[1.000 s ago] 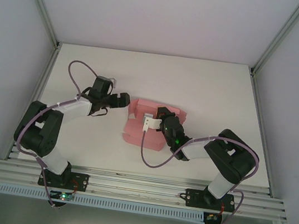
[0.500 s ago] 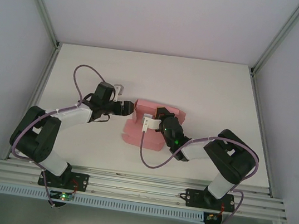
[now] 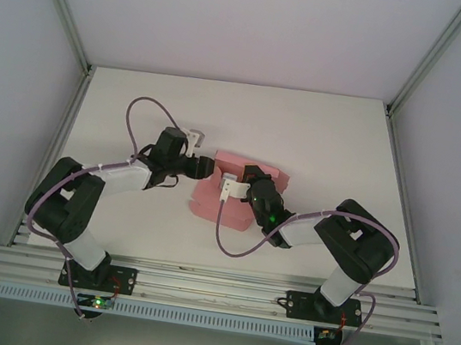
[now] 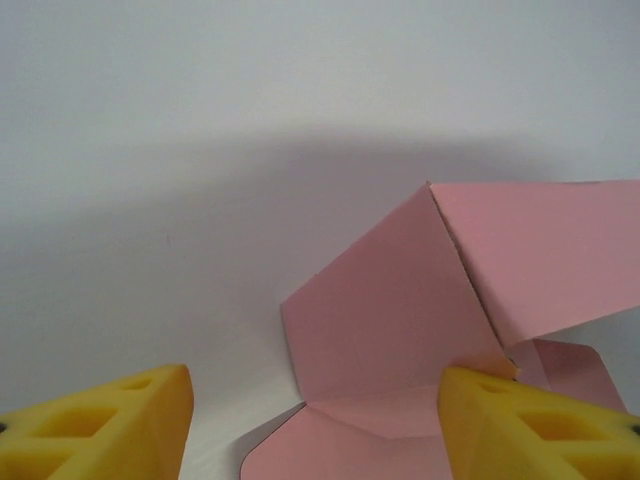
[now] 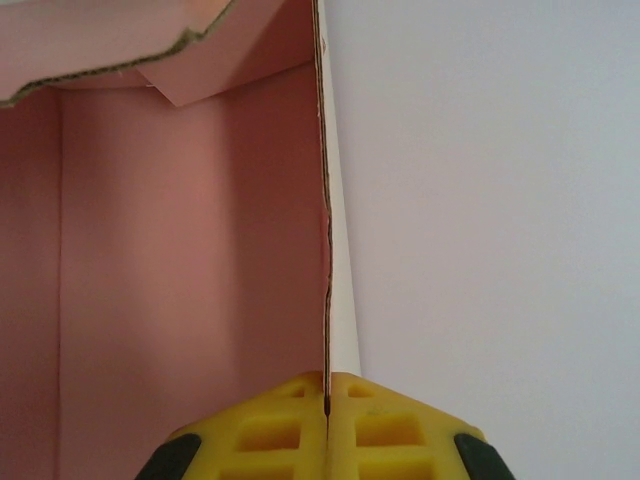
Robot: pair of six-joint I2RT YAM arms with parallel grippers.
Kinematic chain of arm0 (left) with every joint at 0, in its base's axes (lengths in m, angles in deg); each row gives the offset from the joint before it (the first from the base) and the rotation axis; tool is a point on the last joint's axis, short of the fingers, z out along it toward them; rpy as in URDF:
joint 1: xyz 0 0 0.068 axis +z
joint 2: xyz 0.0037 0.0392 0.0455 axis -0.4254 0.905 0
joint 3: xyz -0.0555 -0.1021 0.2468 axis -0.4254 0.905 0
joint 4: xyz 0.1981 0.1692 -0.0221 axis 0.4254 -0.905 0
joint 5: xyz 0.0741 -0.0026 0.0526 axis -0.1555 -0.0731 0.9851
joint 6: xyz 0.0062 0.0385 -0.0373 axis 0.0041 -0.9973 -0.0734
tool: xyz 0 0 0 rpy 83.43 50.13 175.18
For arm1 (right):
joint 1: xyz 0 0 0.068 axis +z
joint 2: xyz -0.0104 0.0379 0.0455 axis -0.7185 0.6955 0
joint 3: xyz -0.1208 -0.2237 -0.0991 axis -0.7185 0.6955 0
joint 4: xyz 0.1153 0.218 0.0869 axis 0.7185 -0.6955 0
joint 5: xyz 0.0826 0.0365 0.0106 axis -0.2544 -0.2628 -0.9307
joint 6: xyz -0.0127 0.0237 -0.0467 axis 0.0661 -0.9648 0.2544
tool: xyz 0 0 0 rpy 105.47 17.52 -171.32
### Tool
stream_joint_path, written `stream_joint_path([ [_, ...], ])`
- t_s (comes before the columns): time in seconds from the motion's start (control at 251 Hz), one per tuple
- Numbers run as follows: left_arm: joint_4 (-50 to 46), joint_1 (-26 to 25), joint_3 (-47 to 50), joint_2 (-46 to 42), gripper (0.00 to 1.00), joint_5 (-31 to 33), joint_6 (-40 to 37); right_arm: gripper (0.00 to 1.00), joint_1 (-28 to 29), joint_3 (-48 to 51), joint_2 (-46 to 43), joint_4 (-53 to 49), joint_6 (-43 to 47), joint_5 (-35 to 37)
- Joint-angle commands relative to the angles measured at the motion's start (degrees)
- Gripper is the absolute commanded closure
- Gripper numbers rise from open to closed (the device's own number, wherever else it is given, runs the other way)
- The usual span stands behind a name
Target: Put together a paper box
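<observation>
Overhead, the half-folded pink thin-card paper box (image 3: 216, 209) lies in the middle of the white table (image 3: 330, 144), with the left gripper (image 3: 203, 167) at its left edge and the right gripper (image 3: 233, 183) on top. From the left wrist, yellow fingers (image 4: 100, 425) stand apart, one against a raised flap's corner (nothing clamped). From the right wrist, the pads (image 5: 270, 435) pinch a standing wall edge-on. If the left squeezes off-crease, the flap may buckle, or the pinched wall may tear.

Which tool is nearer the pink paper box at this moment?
Right. The right tool is clamped on an upright wall of the paper box. The left tool is at the box's left side, fingers apart, one beside a raised flap.
</observation>
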Motion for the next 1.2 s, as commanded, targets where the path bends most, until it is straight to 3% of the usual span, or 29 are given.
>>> stream_joint_path([
  [0.0,2.5,-2.5,2.0,1.3,0.36,-0.4,-3.7,1.0,0.8,0.1,0.5,-5.7,-1.6,-2.8],
  [0.335,4.7,-2.9,8.9,-1.7,0.4,2.6,-4.4,1.0,0.3,0.3,-1.0,-8.4,-1.9,-3.3],
  [0.81,2.6,-2.9,4.5,-4.0,0.44,7.1,-13.5,1.0,0.9,-0.6,-1.2,-12.0,-2.7,-4.4],
  [1.006,3.8,-2.9,2.6,-0.9,0.44,2.1,-14.1,1.0,0.9,-0.9,-1.2,-13.5,-3.2,-4.8],
  [1.197,10.7,-3.2,4.4,0.5,0.44,2.2,-13.4,1.0,0.9,-0.9,-1.9,-14.9,-3.5,-4.9],
])
